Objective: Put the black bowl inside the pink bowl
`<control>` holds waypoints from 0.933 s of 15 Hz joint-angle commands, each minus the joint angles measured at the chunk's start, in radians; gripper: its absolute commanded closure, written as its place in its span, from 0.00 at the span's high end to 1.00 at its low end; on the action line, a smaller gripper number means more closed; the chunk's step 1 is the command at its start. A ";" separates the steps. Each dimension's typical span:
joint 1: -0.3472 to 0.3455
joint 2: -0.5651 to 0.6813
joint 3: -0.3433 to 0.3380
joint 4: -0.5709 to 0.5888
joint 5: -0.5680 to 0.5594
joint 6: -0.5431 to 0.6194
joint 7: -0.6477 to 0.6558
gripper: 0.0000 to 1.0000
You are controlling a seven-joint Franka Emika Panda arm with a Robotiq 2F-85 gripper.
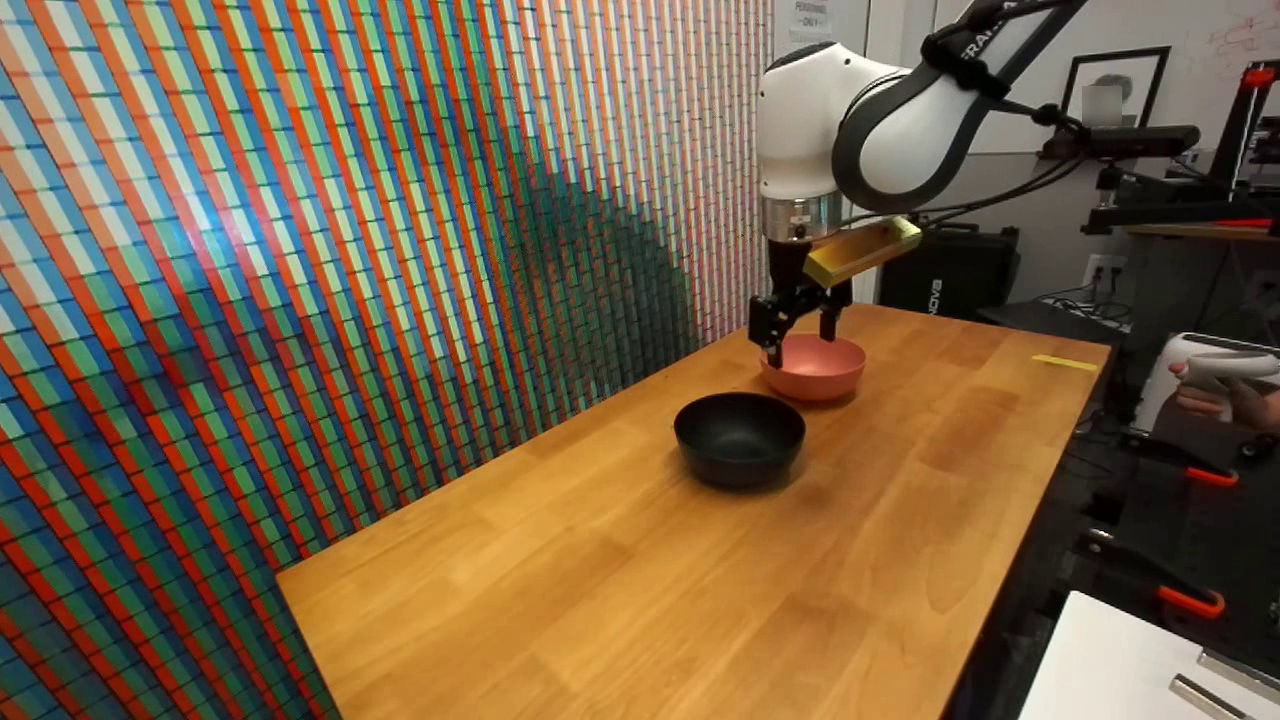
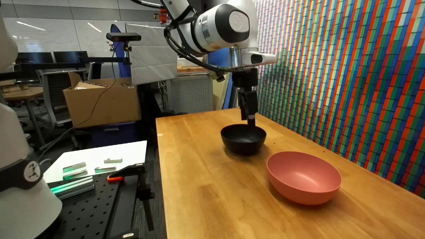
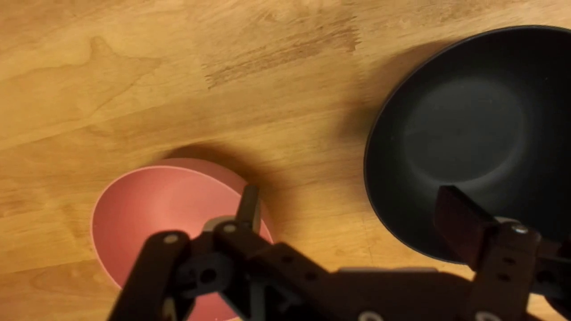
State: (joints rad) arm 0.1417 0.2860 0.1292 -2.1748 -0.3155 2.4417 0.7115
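The black bowl stands upright on the wooden table; it also shows in an exterior view. The pink bowl stands upright beside it, apart from it, and shows in an exterior view. My gripper is open and empty, pointing down above the bowls; it also shows in an exterior view. In the wrist view the gripper has one finger over the edge of the pink bowl and one over the black bowl. The black bowl's right side is cut off there.
The wooden table runs along a wall of coloured strips. A yellow tape strip lies near its edge. A white board with metal pieces and a cardboard box are off the table.
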 commanded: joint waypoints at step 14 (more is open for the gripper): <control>0.125 0.222 -0.123 0.066 0.047 0.097 0.017 0.74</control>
State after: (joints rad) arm 0.2234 0.4727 0.0380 -2.1465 -0.2909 2.5145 0.7145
